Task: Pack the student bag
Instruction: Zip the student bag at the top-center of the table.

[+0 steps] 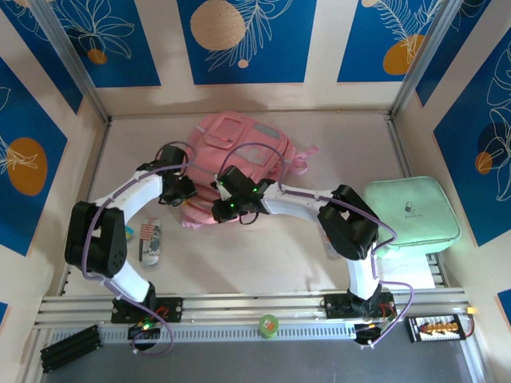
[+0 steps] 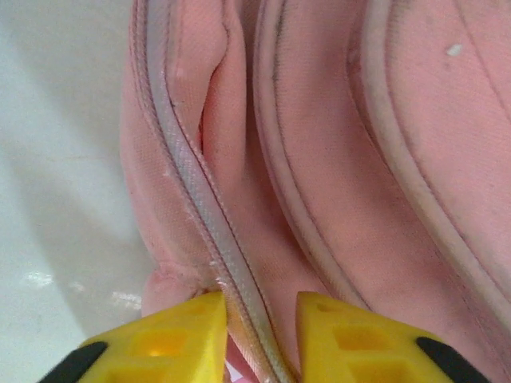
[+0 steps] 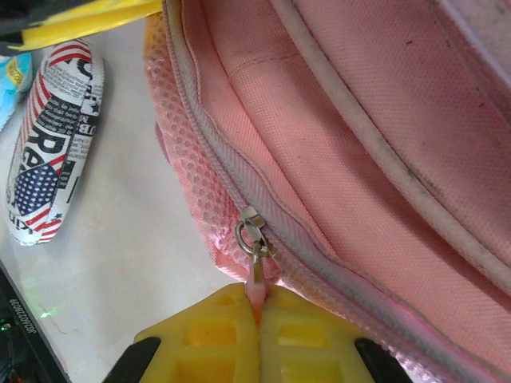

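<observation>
Tabletop (image 1: 263,259) carries the student bag (image 1: 239,144) near its middle, toward the far wall. My right tool (image 3: 259,307) is clenched on the zip pull (image 3: 257,279). My left tool (image 2: 259,319) straddles a zip seam (image 2: 200,207); whether it grips, I cannot tell.

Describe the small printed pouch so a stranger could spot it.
Start at the pink student bag in the middle of the table, then look to its near left. A small oblong pouch lies there, flat and apart from the bag. Its newspaper lettering and stars-and-stripes print set it apart from the plain mint-green case far right.
</observation>
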You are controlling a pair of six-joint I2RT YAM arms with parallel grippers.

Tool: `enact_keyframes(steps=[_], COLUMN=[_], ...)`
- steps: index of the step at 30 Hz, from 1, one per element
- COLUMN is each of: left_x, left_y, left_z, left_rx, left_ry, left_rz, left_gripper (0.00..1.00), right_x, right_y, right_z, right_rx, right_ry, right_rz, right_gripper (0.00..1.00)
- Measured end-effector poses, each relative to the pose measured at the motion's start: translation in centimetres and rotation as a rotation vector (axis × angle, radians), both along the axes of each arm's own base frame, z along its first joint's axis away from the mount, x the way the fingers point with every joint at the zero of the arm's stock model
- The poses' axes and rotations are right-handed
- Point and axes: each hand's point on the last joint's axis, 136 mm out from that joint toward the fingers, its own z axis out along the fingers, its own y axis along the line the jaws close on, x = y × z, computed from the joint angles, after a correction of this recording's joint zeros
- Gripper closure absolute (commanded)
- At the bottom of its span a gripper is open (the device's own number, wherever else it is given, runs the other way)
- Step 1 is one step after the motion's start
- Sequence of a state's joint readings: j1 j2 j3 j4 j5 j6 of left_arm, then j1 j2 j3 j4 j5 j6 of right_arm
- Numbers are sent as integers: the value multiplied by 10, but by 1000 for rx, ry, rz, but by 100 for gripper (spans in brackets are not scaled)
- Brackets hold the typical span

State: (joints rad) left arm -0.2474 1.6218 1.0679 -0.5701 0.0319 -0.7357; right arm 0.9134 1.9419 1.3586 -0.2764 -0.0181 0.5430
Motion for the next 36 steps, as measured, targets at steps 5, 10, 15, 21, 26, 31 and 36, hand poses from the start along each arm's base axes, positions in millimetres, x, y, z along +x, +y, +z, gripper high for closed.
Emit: enact_keyframes(steps=[5, 10, 15, 21, 26, 31, 36], left_x=[1, 1, 2, 1, 0, 0, 0], left_y=[0, 0, 0, -4, -6, -8, -8], left_z=[-2, -1, 3, 10, 14, 16, 16], left_rx=[2, 2, -2, -26, -39, -49, -50], left_ry=[1, -1, -14, -28, -34, -34, -35], left_rz=[-3, -4, -3, -12, -17, -21, -21], left_gripper=[100, 100, 100, 100, 100, 100, 100], right_x=[-4, -6, -4, 0, 1, 3, -2], right_y=[-8, -33, -61, -78, -84, -85, -79], right_z=[-3, 4, 15, 22, 20, 18, 4], right_rx=[-63, -148, -219, -261, -275, -272, -270], right_ry=[-26, -56, -83, -101, -86, -69, -16], right_rz=[-27, -113, -225, -339, -381, -366, -302], right_gripper=[100, 100, 100, 100, 100, 100, 98])
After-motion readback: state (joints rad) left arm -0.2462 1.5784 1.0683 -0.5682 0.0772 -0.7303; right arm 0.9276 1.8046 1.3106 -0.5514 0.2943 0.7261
